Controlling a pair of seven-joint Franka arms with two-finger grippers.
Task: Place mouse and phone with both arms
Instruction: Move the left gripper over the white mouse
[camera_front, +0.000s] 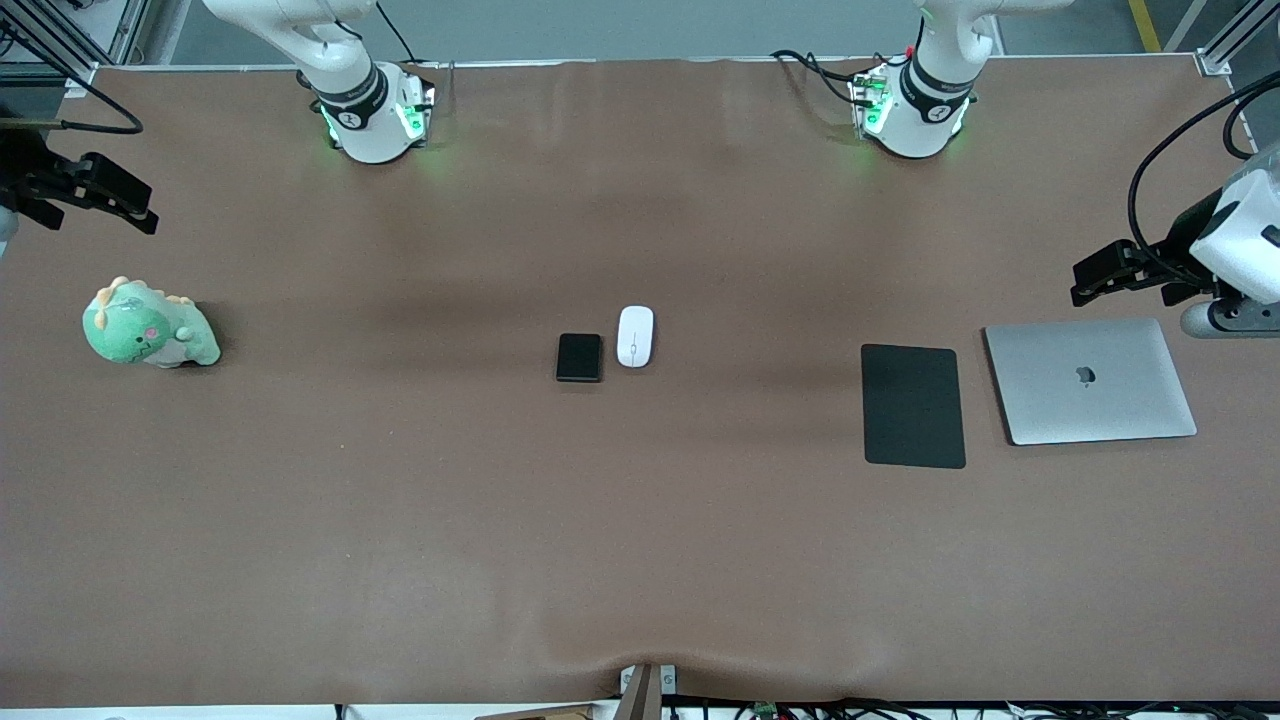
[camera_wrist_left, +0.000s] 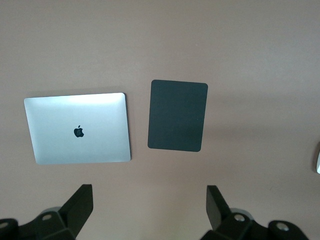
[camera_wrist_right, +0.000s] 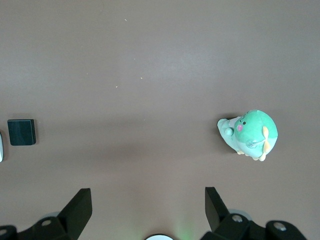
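**Both arms hanging back, mouse and phone lying untouched mid-table**

The white mouse is lying near the centre of the front frame on the brown table, and the black phone is sitting just beside it toward the right arm's end, a touch lower in the frame; a narrow gap seems to be separating them. In the right wrist view the phone is showing at the middle of the left edge, with what is probably a sliver of the mouse at the very border, though too little of it is showing to be sure.

The left gripper is hovering at the right edge of the front frame, above the table just up-frame of the closed silver laptop. Its fingers are standing wide apart and holding nothing. Below it in that wrist view the laptop and the black mouse pad are lying side by side, close but apart. In the front frame the mouse pad is sitting between the laptop and the mouse, well clear of the mouse.

The right gripper is hanging at the upper left of the front frame, up-frame of a green plush dinosaur. Its fingers are also spread wide and empty, with the dinosaur resting on the table at the right of that wrist view.
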